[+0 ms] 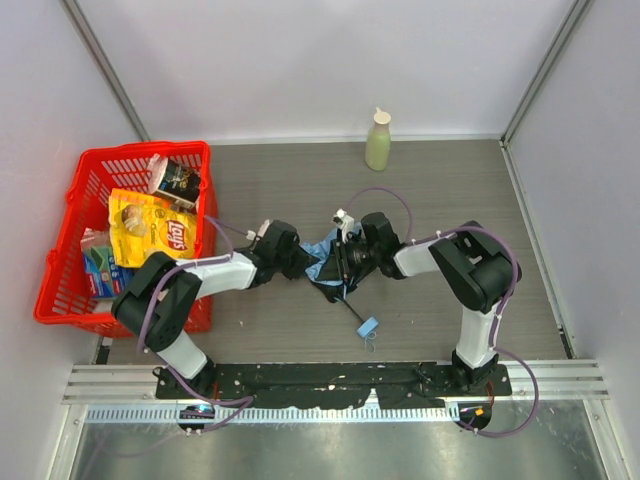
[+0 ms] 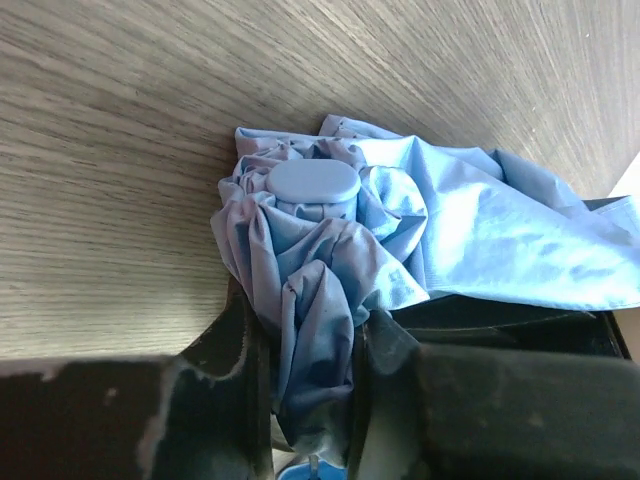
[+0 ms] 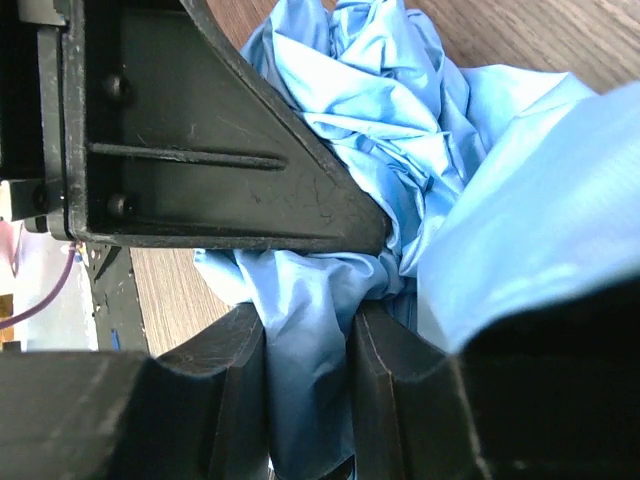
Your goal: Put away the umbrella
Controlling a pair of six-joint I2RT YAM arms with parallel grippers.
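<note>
Your left gripper is clamped on a bunched fold of the umbrella, with the sky-blue cloth squeezed between both fingers. Just past the fingertips sits the rounded light-blue cap, ringed by gathered folds. Your right gripper is likewise pinched shut on another fold of the same fabric, and in its wrist view the black body of the left gripper crosses just above it. From above, the two grippers meet almost nose to nose near the middle of the table, the crumpled canopy lying between and under them. The thin black shaft runs out toward the near edge and ends in the small handle, which lies on the wood with nothing gripping it. The red basket stands at the left side, holding a yellow chip bag and other packets. The pale green bottle stands upright by the far wall, well apart.
</note>
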